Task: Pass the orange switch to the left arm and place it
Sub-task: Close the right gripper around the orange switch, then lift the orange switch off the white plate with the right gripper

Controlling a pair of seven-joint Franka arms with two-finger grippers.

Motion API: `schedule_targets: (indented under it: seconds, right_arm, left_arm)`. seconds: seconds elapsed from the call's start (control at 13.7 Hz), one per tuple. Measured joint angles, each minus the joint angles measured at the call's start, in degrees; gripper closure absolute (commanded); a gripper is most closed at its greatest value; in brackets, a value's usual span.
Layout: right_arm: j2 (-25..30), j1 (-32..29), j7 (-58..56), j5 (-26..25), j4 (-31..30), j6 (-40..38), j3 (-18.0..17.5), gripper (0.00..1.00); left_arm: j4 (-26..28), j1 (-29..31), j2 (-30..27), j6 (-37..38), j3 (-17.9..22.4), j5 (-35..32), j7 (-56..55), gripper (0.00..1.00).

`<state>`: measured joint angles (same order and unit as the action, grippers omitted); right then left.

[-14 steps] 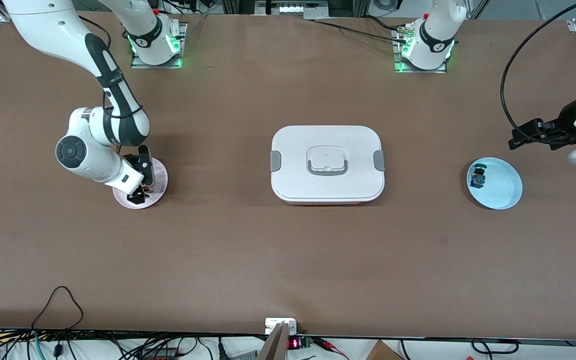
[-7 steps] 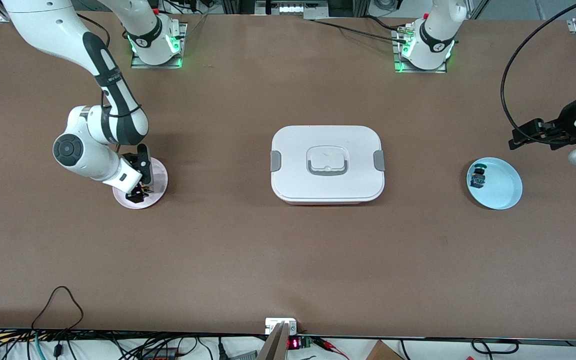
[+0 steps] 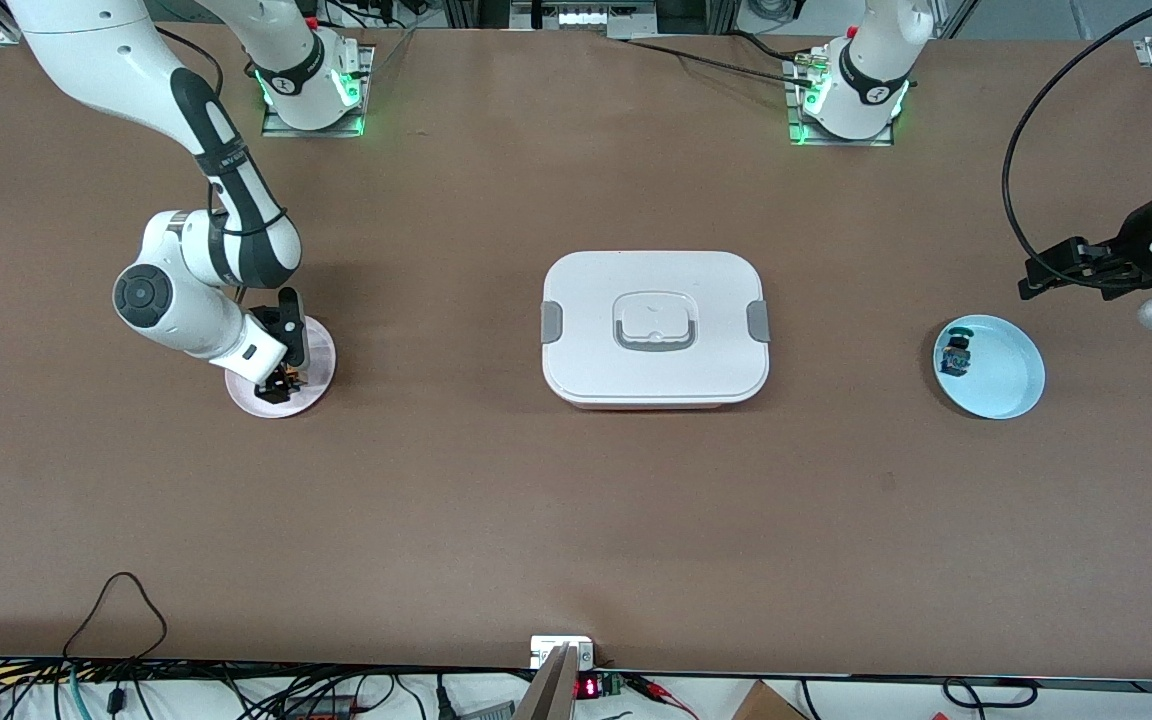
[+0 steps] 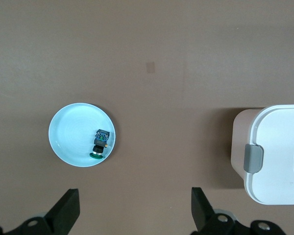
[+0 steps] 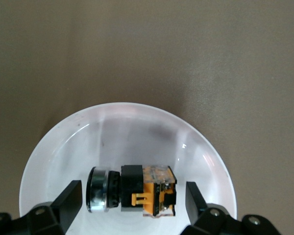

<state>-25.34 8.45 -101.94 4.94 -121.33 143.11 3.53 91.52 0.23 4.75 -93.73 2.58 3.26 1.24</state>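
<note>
A brown table (image 3: pixel 436 500) fills the view, cables along its near edge. The white box (image 3: pixel 654 327) sits mid-table. Toward the right arm's end, a pink plate (image 3: pixel 316 375) holds the orange switch (image 5: pixel 137 191) lying on its side; the right claw (image 3: pixel 283 383) hangs released around it. The left claw (image 3: pixel 1036 280) waits released, up near the blue plate (image 3: pixel 1011 375).

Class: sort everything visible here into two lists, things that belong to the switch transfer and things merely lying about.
Job:
orange switch, on the pink plate
right end effector, open around it
left end effector, open, waiting
box

Lying about:
teal-topped switch
blue plate
</note>
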Motion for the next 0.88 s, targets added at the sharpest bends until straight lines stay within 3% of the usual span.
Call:
schedule_targets:
  seconds: [0.07, 0.29, 0.51, 0.88]
  right_arm:
    - [0.0, 0.0, 0.0, 0.0, 0.0, 0.3, 0.0, 0.77]
    - [0.1, 0.0, 0.0, 0.2, 0.0, 0.5, 0.0, 0.98]
    - [0.7, 0.2, 0.2, 0.2, 1.4, -1.1, -0.2, 1.00]
    - [3.6, 1.7, 3.2, 0.4, 9.4, -15.3, -0.4, 1.00]
  left_arm:
    - [0.0, 0.0, 0.0, 0.0, 0.0, 0.0, 0.0, 0.00]
    - [0.0, 0.0, 0.0, 0.0, 0.1, 0.0, 0.0, 0.00]
    - [0.0, 0.2, 0.0, 0.0, 0.2, 0.0, 0.0, 0.00]
    - [0.0, 0.4, 0.0, 0.4, 0.1, 0.0, 0.0, 0.00]
